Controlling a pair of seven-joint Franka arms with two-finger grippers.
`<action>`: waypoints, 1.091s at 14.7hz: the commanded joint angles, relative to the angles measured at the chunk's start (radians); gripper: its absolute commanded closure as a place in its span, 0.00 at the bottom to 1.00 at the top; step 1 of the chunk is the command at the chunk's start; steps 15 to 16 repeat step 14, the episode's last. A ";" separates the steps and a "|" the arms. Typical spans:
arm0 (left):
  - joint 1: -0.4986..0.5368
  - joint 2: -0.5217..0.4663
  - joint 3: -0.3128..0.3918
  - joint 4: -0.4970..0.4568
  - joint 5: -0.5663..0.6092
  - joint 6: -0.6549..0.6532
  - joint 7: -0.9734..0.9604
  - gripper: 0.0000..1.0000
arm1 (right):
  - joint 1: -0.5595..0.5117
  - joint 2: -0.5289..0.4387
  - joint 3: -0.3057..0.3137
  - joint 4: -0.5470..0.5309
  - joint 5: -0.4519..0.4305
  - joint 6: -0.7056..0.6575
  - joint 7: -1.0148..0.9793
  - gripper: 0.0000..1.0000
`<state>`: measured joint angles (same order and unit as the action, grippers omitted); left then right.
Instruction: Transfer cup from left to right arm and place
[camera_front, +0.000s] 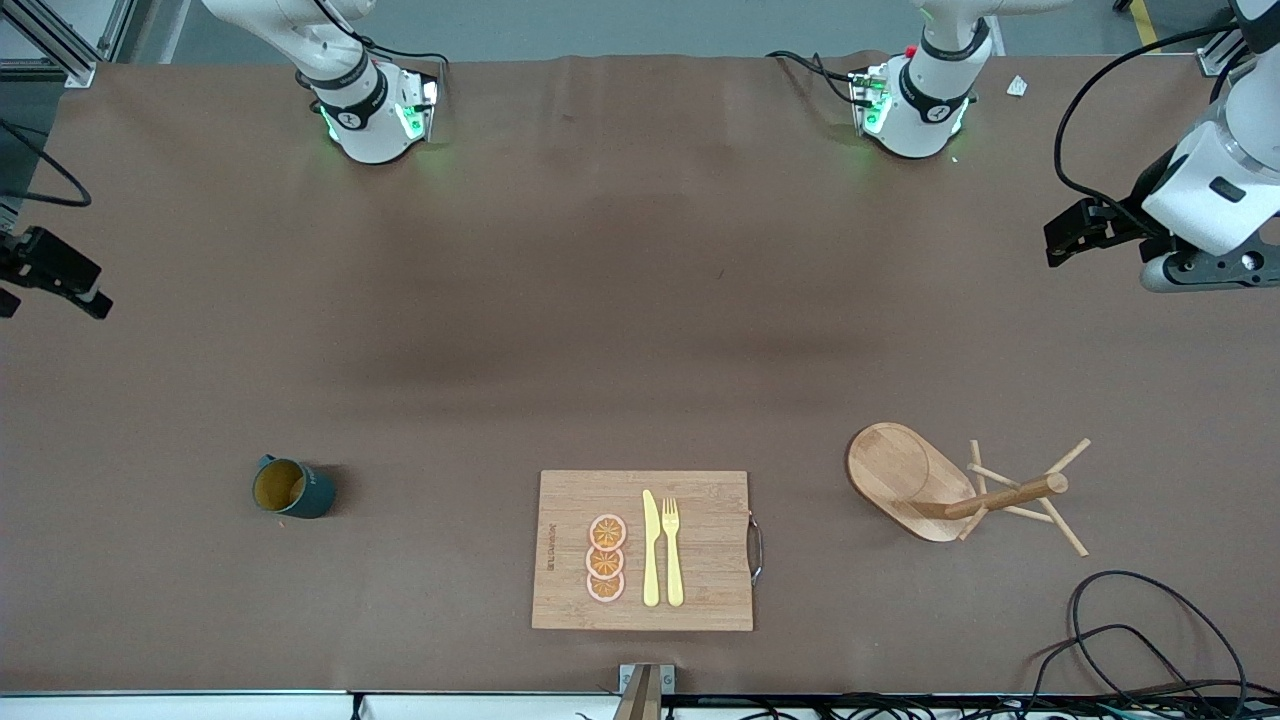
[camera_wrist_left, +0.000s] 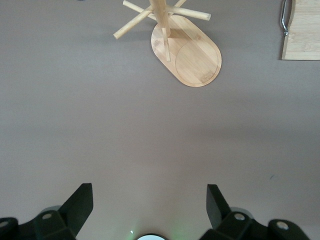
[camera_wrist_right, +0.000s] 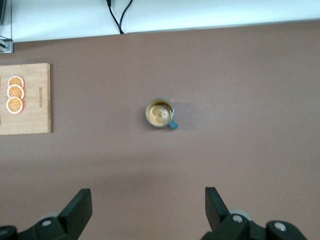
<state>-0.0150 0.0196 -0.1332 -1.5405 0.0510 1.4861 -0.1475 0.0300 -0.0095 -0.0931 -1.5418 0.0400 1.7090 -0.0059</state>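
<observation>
The cup (camera_front: 292, 488) is a small dark teal mug with a tan inside. It stands upright on the brown table toward the right arm's end, level with the cutting board. In the right wrist view the cup (camera_wrist_right: 160, 113) sits alone, well clear of the fingers. My right gripper (camera_wrist_right: 147, 202) is open and empty, up in the air over that end of the table, and it shows at the edge of the front view (camera_front: 85, 290). My left gripper (camera_wrist_left: 148, 200) is also open and empty. It hangs over the left arm's end of the table (camera_front: 1062, 238).
A wooden mug tree (camera_front: 905, 480) with an oval base and pegs stands toward the left arm's end (camera_wrist_left: 187, 50). A bamboo cutting board (camera_front: 700, 590) in the middle near the front edge carries orange slices, a yellow knife and a fork. Black cables (camera_front: 1130, 630) lie at the corner.
</observation>
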 joint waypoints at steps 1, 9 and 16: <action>0.004 -0.021 -0.019 -0.006 0.003 -0.015 0.051 0.00 | -0.028 -0.102 0.015 -0.125 -0.009 0.006 0.018 0.00; 0.004 -0.020 -0.020 -0.004 0.003 -0.023 0.078 0.00 | -0.025 -0.129 0.023 -0.150 -0.015 -0.006 0.020 0.00; 0.003 -0.013 -0.020 0.016 0.001 -0.023 0.078 0.00 | -0.024 -0.127 0.023 -0.147 -0.022 -0.005 0.020 0.00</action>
